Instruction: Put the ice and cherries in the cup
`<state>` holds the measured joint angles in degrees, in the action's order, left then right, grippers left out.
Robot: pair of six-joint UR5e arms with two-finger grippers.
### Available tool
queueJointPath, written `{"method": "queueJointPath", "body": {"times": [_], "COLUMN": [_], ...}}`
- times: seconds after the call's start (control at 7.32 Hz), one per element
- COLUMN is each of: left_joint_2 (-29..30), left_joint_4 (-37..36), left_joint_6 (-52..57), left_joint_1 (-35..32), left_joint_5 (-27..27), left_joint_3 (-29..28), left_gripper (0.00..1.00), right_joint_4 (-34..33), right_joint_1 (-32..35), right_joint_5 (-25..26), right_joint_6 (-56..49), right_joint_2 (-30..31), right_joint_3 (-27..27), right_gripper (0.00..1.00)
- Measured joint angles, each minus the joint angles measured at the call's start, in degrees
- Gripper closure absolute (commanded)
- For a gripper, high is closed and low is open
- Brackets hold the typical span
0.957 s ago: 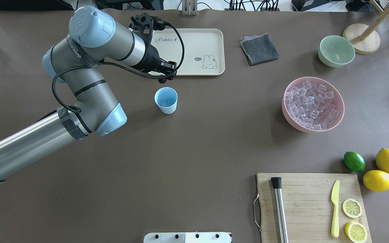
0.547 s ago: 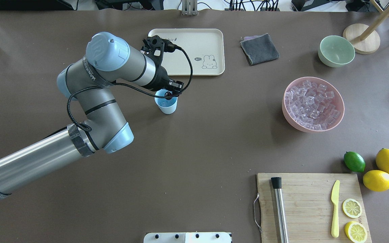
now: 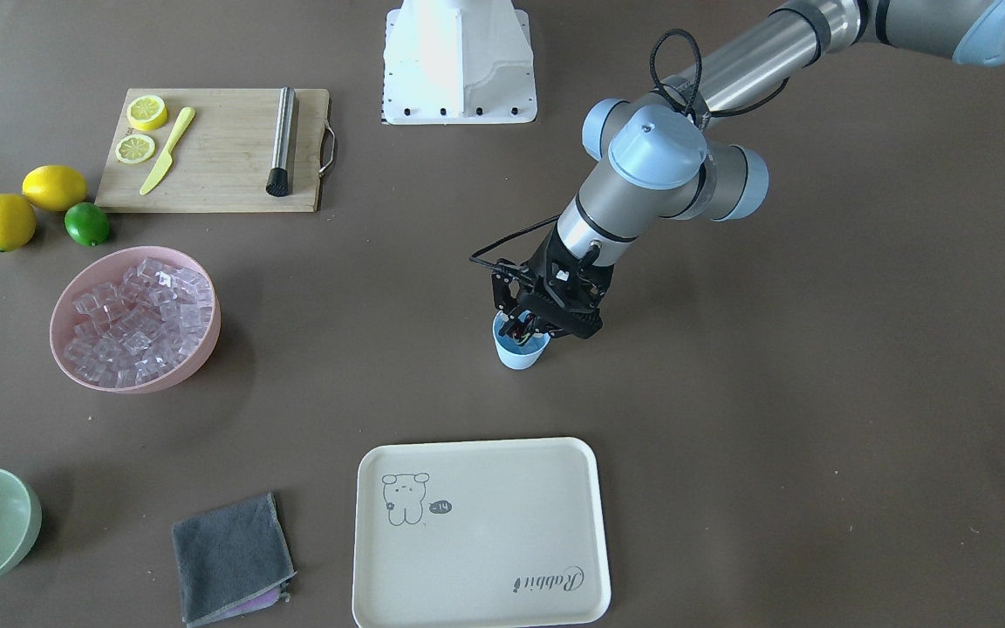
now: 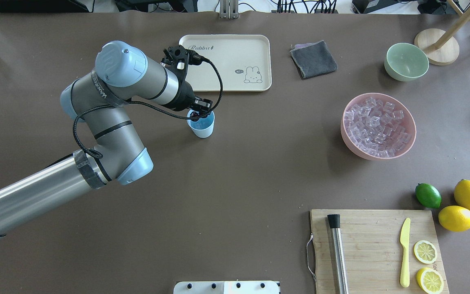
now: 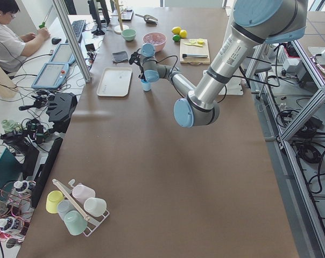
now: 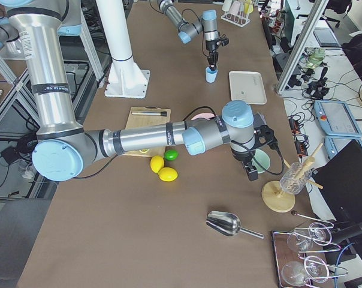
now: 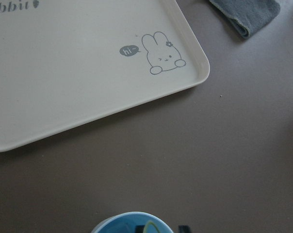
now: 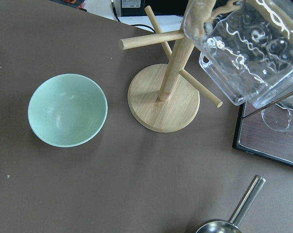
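Note:
The light-blue cup (image 4: 202, 128) stands upright in front of the tray; it also shows in the front-facing view (image 3: 520, 355) and at the bottom of the left wrist view (image 7: 112, 227). My left gripper (image 4: 199, 112) points down into the cup's mouth (image 3: 523, 330), shut on the dark cherries (image 4: 194, 115), which hang within the rim. A green stem shows in the cup. The ice (image 4: 375, 124) fills the pink bowl (image 4: 343, 122) to the right. My right gripper (image 6: 252, 175) shows only in the right side view, over the pale green bowl; I cannot tell its state.
A cream tray (image 4: 235, 61) lies behind the cup, with a grey cloth (image 4: 313, 59) beside it. The green bowl (image 4: 406, 61) and a wooden stand (image 4: 437, 47) are far right. A cutting board (image 4: 365, 245), a lime (image 4: 428, 195) and lemons sit front right.
My left gripper carried the cherries from the tray's front edge to the cup, then lowered into its mouth and shifted slightly left. Nothing else moved.

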<state>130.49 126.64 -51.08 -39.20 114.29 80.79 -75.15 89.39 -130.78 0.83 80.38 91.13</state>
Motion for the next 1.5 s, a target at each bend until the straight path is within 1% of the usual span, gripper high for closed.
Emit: {"method": "queueJointPath", "body": {"times": [0.41, 0.55, 0.82, 0.96, 1.09, 1.23, 1.5], "left_joint_2": [-1.3, -1.74, -3.91, -5.67, -6.86, -7.37, -8.05], "left_joint_4": [1.18, 0.46, -1.48, -2.2, -4.3, -8.52, -20.04], "left_joint_6": [1.14, 1.23, 1.61, 1.83, 2.53, 5.72, 19.29], "left_joint_1": [-1.36, -3.57, -11.55, -15.14, -18.73, -22.63, -29.97], "left_joint_5": [0.55, 3.05, 11.39, 13.29, 15.08, 17.1, 18.76], "left_joint_3": [0.86, 1.52, 2.23, 2.42, 2.54, 2.7, 2.89], "left_gripper": [0.02, 0.02, 0.02, 0.02, 0.02, 0.02, 0.02], "right_joint_4": [0.08, 0.05, -0.45, -1.99, -4.82, -7.7, -10.12], "right_joint_1": [0.03, 0.06, 0.07, 0.04, 0.03, 0.06, 0.04], "right_joint_5": [0.06, 0.17, 0.4, 0.37, 0.2, 0.05, -0.24], "right_joint_6": [-0.03, -0.02, 0.04, 0.07, 0.26, 0.94, 4.31], "right_joint_2": [-0.1, -0.02, 0.3, 0.18, -0.07, -0.22, -0.21], "right_joint_3": [0.0, 0.01, -0.04, -0.01, 0.16, 0.22, -0.15], "right_gripper": [0.0, 0.0, 0.0, 0.0, 0.0, 0.0, 0.0]}}
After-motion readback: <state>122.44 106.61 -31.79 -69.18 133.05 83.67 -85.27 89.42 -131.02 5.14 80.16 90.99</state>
